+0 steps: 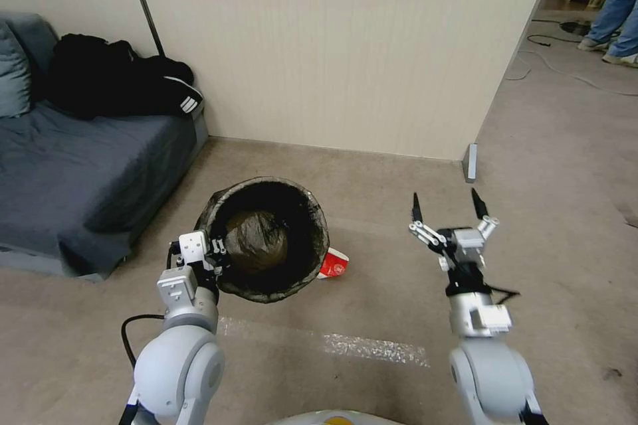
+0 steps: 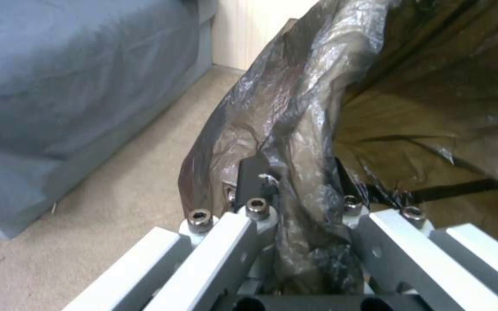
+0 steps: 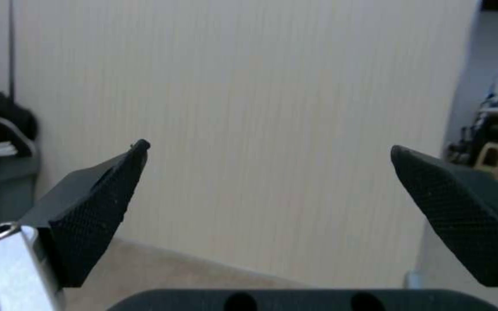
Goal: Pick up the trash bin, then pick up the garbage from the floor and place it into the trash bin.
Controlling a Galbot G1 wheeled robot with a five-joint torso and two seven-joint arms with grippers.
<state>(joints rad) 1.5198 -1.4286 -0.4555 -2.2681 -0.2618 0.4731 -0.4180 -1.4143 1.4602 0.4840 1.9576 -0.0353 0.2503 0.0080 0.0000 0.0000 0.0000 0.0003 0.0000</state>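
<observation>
A: Where's the red-and-white packet (image 1: pixel 333 263)?

B: On the carpet (image 1: pixel 372 305), just beside the trash bin (image 1: pixel 266 239), tucked at the bin's right edge and partly hidden by the rim. Can't read its long axis from here; too much of it is covered.

A: And the bin?

B: Held off to the front-left, mouth open towards the head camera. Left gripper (image 1: pixel 216 254) is clamped on the near-left rim; in the left wrist view the fingers (image 2: pixel 255 181) pinch the dark liner bag (image 2: pixel 295 129) folded over the edge.

A: Free arm?

B: Right gripper (image 1: pixel 446 206), fingers spread wide, holding nothing. It hangs in the air well to the right of the packet, tips pointing ahead at the wall panel (image 3: pixel 272 108), not down.

A: So the packet lies left of and below those fingers?

B: Yes. Right arm is the only free one, and my guess is it needs to swing left and tilt down. The bin rim crowds the packet's left side, so approach from the right looks cleaner.
</observation>
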